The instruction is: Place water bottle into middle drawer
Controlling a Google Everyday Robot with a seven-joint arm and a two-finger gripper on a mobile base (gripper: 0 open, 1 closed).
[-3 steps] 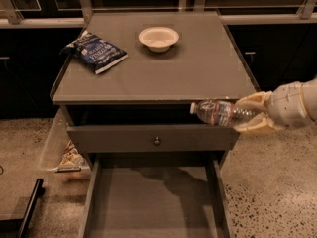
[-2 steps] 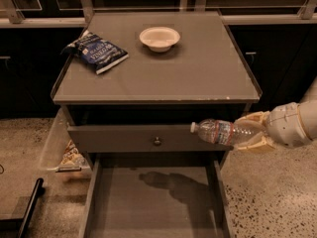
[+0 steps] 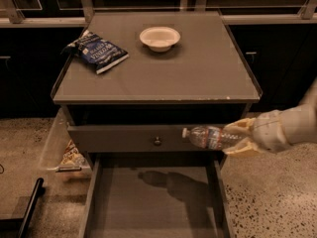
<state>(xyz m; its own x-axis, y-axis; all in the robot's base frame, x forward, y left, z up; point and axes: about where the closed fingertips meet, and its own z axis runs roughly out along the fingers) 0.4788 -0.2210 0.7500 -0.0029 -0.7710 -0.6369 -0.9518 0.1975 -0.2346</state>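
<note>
One water bottle (image 3: 208,137) lies level, clamped at its base by the gripper (image 3: 236,139), at the cabinet's right front. It is before the knobbed drawer front (image 3: 114,139) and above the open middle drawer (image 3: 129,207). The carry looks nearly done; next likely calls for lowering before release.

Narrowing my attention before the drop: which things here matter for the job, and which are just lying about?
Job: water bottle, held sideways in the shut gripper at right; open middle drawer below it.
Lying about: blue snack bag, white bowl, both on the cabinet top.
</note>
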